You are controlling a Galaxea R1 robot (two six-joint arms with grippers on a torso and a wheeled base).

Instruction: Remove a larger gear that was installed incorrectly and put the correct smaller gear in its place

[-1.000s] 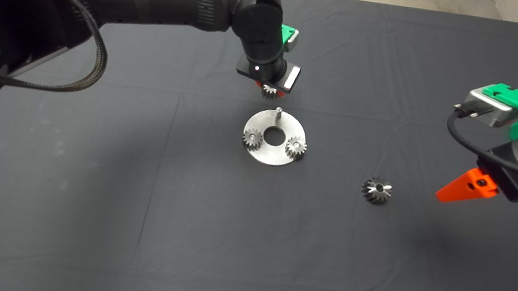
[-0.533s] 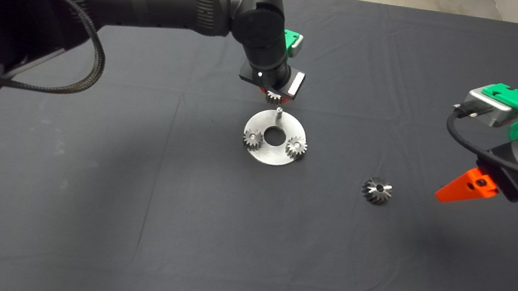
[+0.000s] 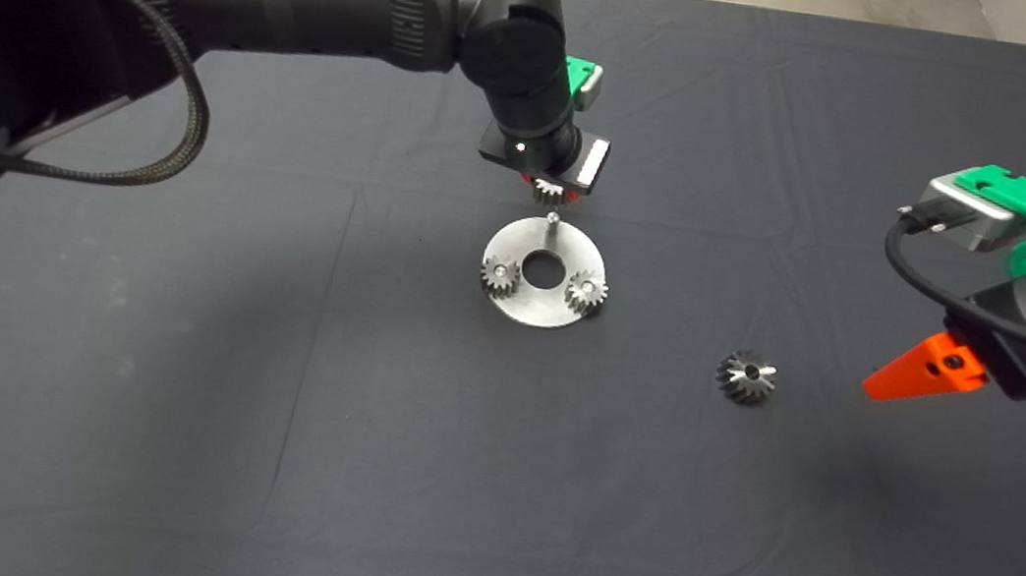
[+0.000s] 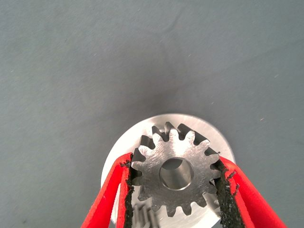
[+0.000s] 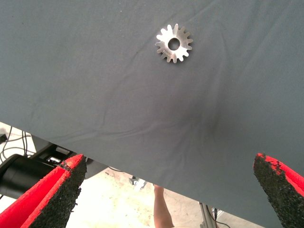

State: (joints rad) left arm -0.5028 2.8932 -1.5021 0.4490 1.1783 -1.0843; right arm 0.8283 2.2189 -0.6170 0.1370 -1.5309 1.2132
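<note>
The smaller gear (image 4: 176,174) sits between the two red fingers of the left gripper (image 4: 175,190). The black pads (image 4: 127,190) press on its teeth from both sides, so the jaws are closed on it and hold it tight. Its flat bright face shows, with a dark round hole in the middle. In the head view the smaller gear (image 3: 545,191) peeks out under the left gripper (image 3: 546,188), up in the air.

Just below the jaws is a round silver plate (image 3: 538,306) that lies on the dark mat (image 3: 261,394). A thin silver pin (image 3: 552,223) stands up at the plate's far edge, and the held gear is close above it but not on it. The plate has a big hole in the middle. Two small gears (image 3: 500,275) with shiny pins sit on the plate, one on each side of the hole. In the left wrist view the plate (image 4: 209,128) shows behind the held gear.

The larger gear (image 3: 746,376) lies on the mat, well apart from the plate, nearer to the right gripper (image 3: 923,370). In the right wrist view the larger gear (image 5: 174,43) is far out in front of the right gripper (image 5: 166,190), and nothing is between those jaws. They are wide open. The right gripper hangs over the mat at the side. A person's arm (image 5: 161,209) shows past the mat's edge.
</note>
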